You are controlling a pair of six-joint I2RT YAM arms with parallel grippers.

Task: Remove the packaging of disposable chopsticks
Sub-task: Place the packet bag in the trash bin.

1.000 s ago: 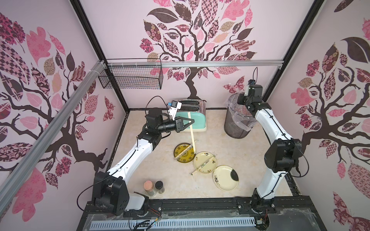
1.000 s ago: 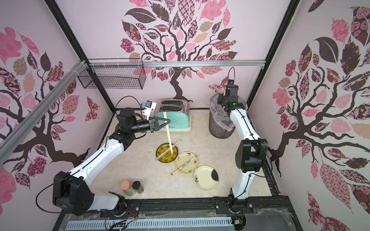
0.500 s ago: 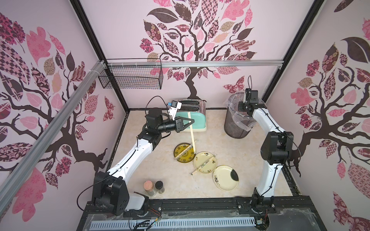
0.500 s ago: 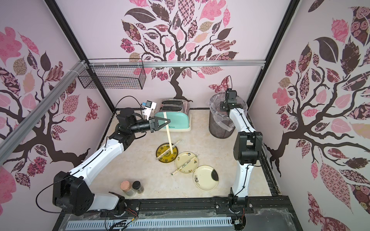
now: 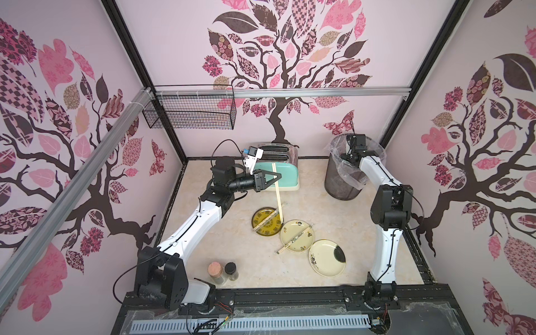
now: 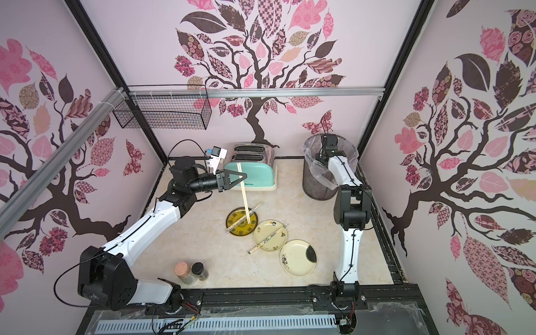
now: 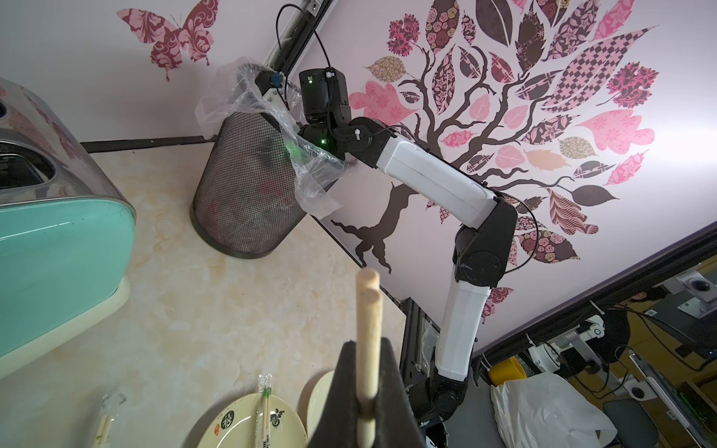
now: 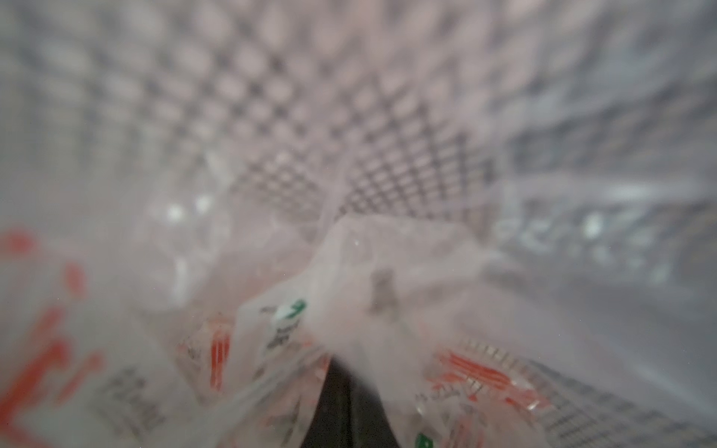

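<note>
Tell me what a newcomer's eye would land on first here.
First, the left gripper, shut on a bare pair of chopsticks held up in front of the teal toaster. Next, the right gripper, shut, down inside the mesh bin at the back among crumpled printed sleeves. Two wrapped pairs lie across plates below the raised sticks.
</note>
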